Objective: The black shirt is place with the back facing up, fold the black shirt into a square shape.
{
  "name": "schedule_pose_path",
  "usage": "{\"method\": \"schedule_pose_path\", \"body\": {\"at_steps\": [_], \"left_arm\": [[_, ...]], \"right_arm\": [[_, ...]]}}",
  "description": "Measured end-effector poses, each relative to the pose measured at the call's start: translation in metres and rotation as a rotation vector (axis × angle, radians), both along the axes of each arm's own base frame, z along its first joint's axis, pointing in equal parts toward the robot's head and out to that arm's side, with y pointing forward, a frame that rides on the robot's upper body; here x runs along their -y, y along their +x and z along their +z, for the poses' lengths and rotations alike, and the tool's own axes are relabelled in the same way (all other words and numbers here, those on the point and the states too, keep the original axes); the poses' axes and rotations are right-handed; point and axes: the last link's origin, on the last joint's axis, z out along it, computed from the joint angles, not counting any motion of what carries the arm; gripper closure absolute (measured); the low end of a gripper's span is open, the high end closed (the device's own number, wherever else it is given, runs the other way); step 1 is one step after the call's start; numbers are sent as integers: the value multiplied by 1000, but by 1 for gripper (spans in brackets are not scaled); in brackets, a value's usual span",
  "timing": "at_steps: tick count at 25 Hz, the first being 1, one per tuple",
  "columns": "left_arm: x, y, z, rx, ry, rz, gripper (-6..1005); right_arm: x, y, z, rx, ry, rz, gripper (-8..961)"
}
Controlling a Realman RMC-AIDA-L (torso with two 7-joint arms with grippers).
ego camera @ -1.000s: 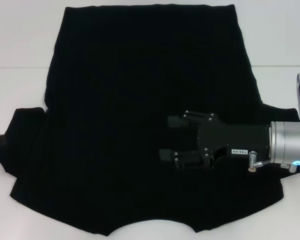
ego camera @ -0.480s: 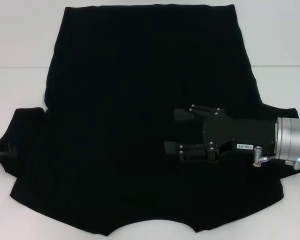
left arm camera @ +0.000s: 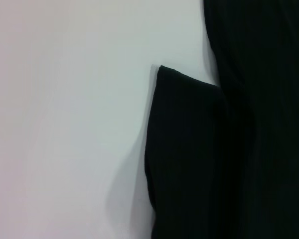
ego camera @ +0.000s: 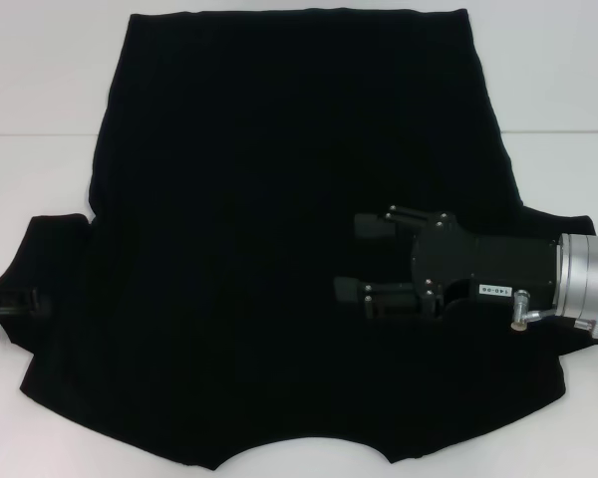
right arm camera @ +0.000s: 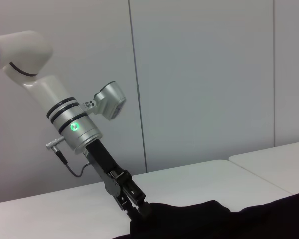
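The black shirt (ego camera: 279, 219) lies spread flat on the white table (ego camera: 40, 80), hem far from me and neckline at the near edge. My right gripper (ego camera: 357, 259) hovers over the shirt's right half, pointing left, open with nothing between its fingers. At the table's left side, my left gripper (ego camera: 10, 299) sits at the outer edge of the left sleeve (ego camera: 55, 259). The right wrist view shows the left gripper (right arm camera: 138, 210) angled down onto the shirt's edge (right arm camera: 199, 219). In the left wrist view the sleeve (left arm camera: 189, 149) lies beside the shirt body (left arm camera: 269, 99).
White table surface (left arm camera: 65, 124) lies bare to the left of the sleeve and beyond the hem. A seam (ego camera: 30, 133) runs across the table. A pale wall (right arm camera: 199, 74) stands behind the table.
My right gripper has slid to the right across the shirt, still open. My left gripper has come in from the left edge toward the left sleeve.
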Motion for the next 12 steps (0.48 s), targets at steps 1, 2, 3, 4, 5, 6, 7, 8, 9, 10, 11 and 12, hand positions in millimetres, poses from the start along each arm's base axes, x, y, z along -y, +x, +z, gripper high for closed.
{"method": "schedule_pose_path", "body": {"at_steps": [1,2,3,4,5,6,7,8,9,10,11,12], "left_arm": [[0,1,-1,3,-2,-1,134],[0,1,-2,5,-4,-2,135],[-1,2,-3,6,-8,-3,136],[-1,2,-3,5,-11,-5,137],[-1,3,-4,4,-14,-7,138],[-2,3,-4,1,-18,-11,139],[-2,4,-5,0,-20,-13,140],[-2,4,-5,-2,-21,-17,141],[-3,4,-5,-4,-22,-21,142],[-3,4,-4,-6,-22,-28,143],[-3,4,-4,-9,-21,-32,144],[-4,4,-3,-13,-19,-37,186]], "right_arm": [[0,0,0,0,0,0,38],[0,0,0,0,0,-1,38],[0,1,0,0,0,-1,38],[0,1,0,0,0,-2,38],[1,1,0,0,0,-2,38],[1,1,0,0,0,-3,38],[1,1,0,-1,0,-3,37],[1,1,0,-1,-1,-3,37],[1,1,0,-1,-1,-2,37],[1,1,0,-2,-2,-2,37],[1,1,0,-3,-2,-2,37],[1,1,0,-5,-2,-2,37]]}}
